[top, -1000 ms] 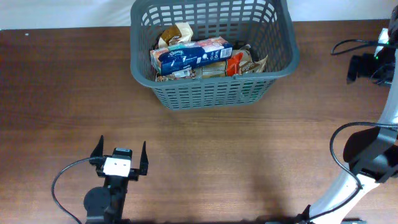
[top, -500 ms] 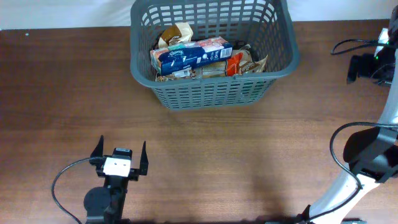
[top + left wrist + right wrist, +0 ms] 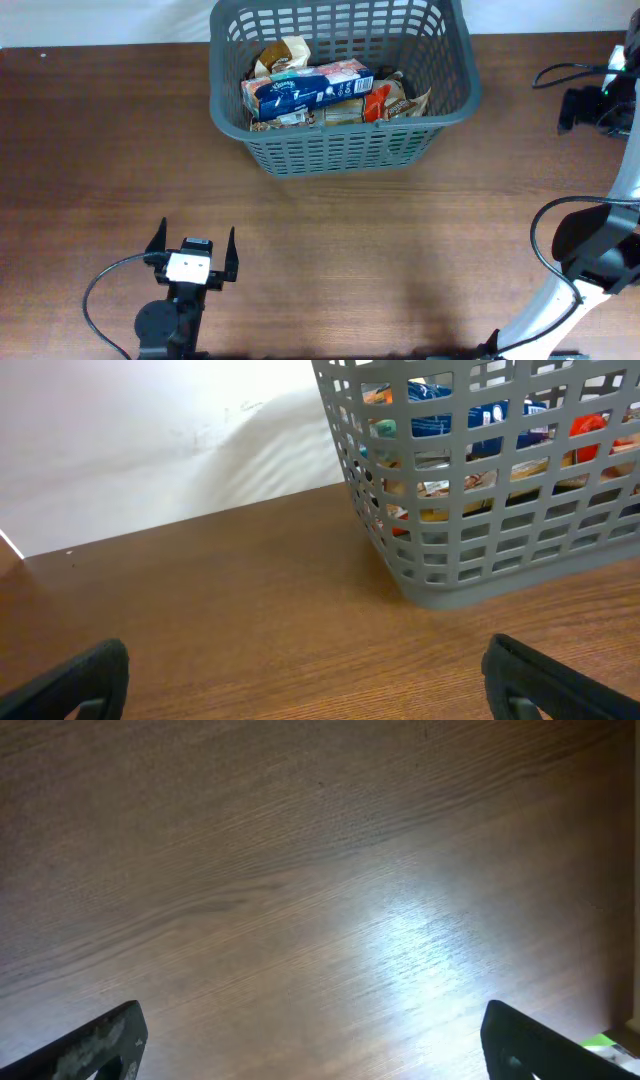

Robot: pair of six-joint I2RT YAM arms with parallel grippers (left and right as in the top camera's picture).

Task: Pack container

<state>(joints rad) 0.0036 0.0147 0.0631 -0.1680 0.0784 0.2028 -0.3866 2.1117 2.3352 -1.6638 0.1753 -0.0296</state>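
The container is a large dark grey lattice basket (image 3: 455,105) at the back middle of the wooden table. It holds several packets, among them a blue and white box (image 3: 305,90) and an orange packet (image 3: 378,100). The basket also shows in the left wrist view (image 3: 480,575), ahead and to the right. My left gripper (image 3: 193,243) is open and empty near the front left, well short of the basket; its fingertips frame bare wood (image 3: 310,685). My right gripper (image 3: 315,1040) is open and empty over bare wood; in the overhead view it shows with its arm (image 3: 600,250) at the right edge.
A white wall or sheet (image 3: 150,440) lies behind the table's far edge. Black cables (image 3: 100,290) loop by the left arm's base and another (image 3: 560,72) runs by the right arm. A small green thing (image 3: 600,1042) shows at the bottom right of the right wrist view.
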